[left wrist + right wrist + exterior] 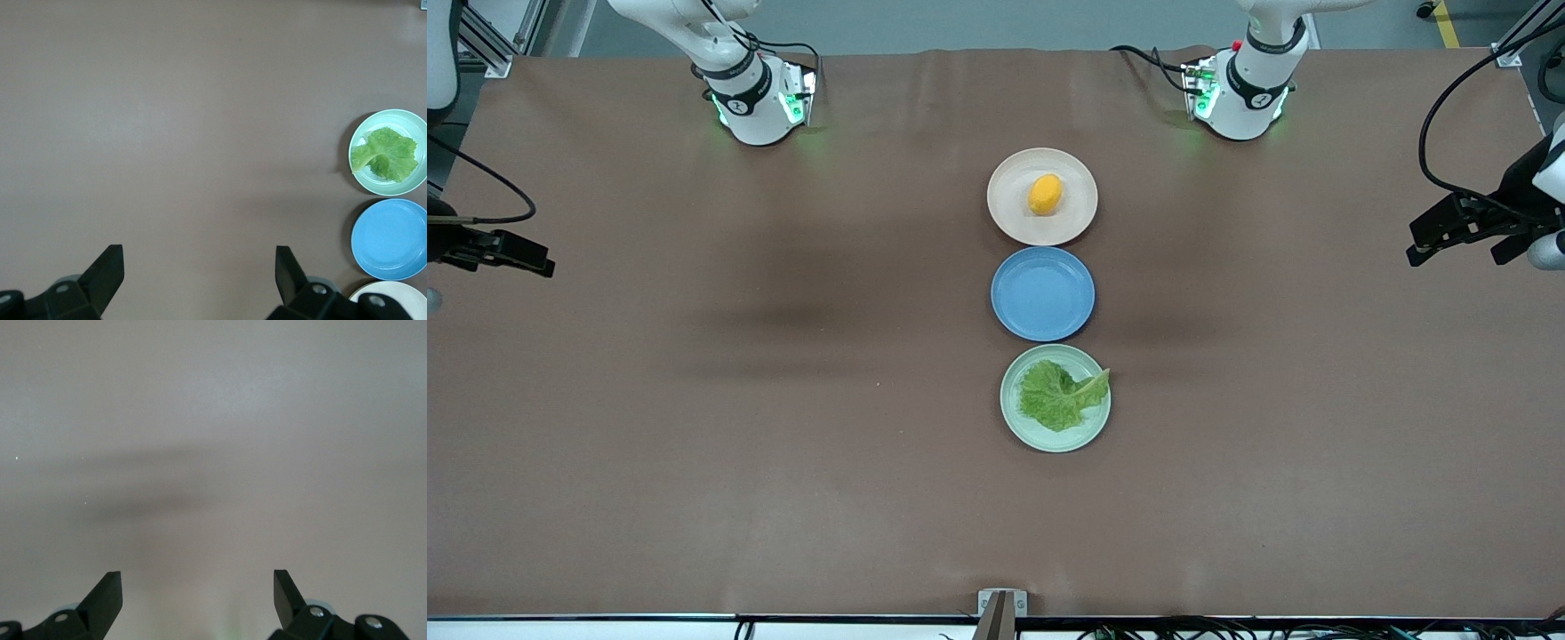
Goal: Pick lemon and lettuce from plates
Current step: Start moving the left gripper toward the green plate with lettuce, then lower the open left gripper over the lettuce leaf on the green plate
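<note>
We see three plates set in a line down the middle of the brown table point(694, 444). The cream-beige plate point(1005, 213) lies farthest from the front camera and carries the lemon point(1045, 194) at its middle. The blue plate point(1042, 293) lies next, bare, just beside the cream one. The mint green plate point(1049, 437) lies nearest the front camera and holds the lettuce point(1058, 396), whose pale stem end reaches over the rim toward the left arm's end of the table. The left gripper point(1458, 236) hangs over the table's edge at the left arm's end, well apart from the plates, its fingers spread wide with nothing between them. The right gripper point(520, 255) hangs over the right arm's end, likewise wide and holding nothing. Both arms wait.
</note>
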Controlling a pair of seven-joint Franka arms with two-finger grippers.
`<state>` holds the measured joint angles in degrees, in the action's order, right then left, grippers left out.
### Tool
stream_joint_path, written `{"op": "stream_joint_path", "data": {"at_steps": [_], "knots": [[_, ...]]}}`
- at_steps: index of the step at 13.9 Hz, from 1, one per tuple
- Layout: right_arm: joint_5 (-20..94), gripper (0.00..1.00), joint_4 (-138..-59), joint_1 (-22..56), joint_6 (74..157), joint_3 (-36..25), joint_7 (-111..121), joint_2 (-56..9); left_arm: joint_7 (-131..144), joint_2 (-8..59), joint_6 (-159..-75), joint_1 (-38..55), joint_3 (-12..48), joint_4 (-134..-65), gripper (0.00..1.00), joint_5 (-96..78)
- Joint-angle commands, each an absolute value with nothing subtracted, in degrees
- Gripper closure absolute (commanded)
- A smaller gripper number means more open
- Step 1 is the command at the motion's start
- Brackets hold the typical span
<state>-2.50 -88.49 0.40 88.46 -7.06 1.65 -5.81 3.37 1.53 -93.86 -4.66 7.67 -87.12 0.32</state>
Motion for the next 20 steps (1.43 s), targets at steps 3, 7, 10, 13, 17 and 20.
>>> {"op": "stream_joint_path", "data": {"at_steps": [3, 7, 10, 13, 17, 20], "knots": [[-1.6, 0.0, -85.7, -1.1, 86.8, -6.5, 1.9, -7.7, 2.8, 1.3, -92.7, -5.2, 7.9, -86.5, 0.0, -0.8], [-1.5, 0.0, -85.1, -0.7, 84.7, -6.4, 1.9, -7.6, 4.4, 1.8, -92.6, -5.1, 7.7, -87.1, 0.0, -0.9], [-1.2, 0.0, -85.4, -0.9, 83.5, -6.2, 2.3, -7.3, 5.4, 4.0, -92.6, -3.9, 8.3, -87.1, 0.0, -2.4], [0.3, 0.0, -86.2, -1.0, 83.8, -6.4, 2.5, -6.3, 11.0, 7.4, -93.0, 0.3, 8.3, -86.9, 0.0, -4.2], [0.4, 0.0, -91.1, -1.1, 87.3, -6.4, 2.5, -2.7, 19.7, 13.3, -94.5, 6.6, 8.2, -86.5, 0.0, -4.0], [0.4, 0.0, -92.4, -1.1, 87.6, -6.4, 2.5, -1.3, 29.3, 18.3, -100.6, 11.4, 8.2, -86.0, 0.0, -3.9]]}}
